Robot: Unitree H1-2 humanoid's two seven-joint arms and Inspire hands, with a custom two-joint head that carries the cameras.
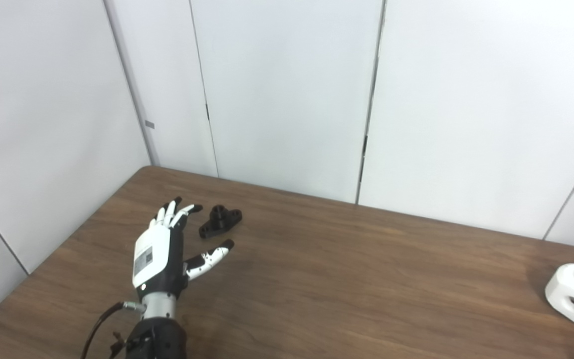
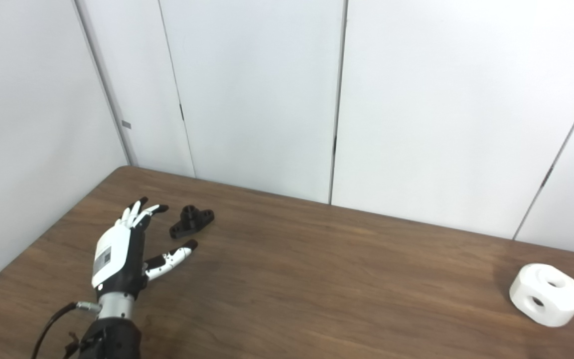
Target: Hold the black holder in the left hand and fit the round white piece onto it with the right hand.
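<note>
Spread wide and holding nothing, the left hand point(image 1: 160, 249) hovers just beside the black holder point(image 1: 220, 221) on the wooden table point(image 1: 347, 279), while the round white piece point(image 2: 547, 294) sits well apart at the right edge.

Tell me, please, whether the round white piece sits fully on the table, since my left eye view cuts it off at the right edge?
Observer: Yes, the right eye view shows the round white piece whole, resting on the table with bare wood to its right.
Operator: Thank you. Does the right hand appear beyond it?
Observer: No, no right hand shows on that side. The only hand there is the left hand, open, near the black holder.
</note>
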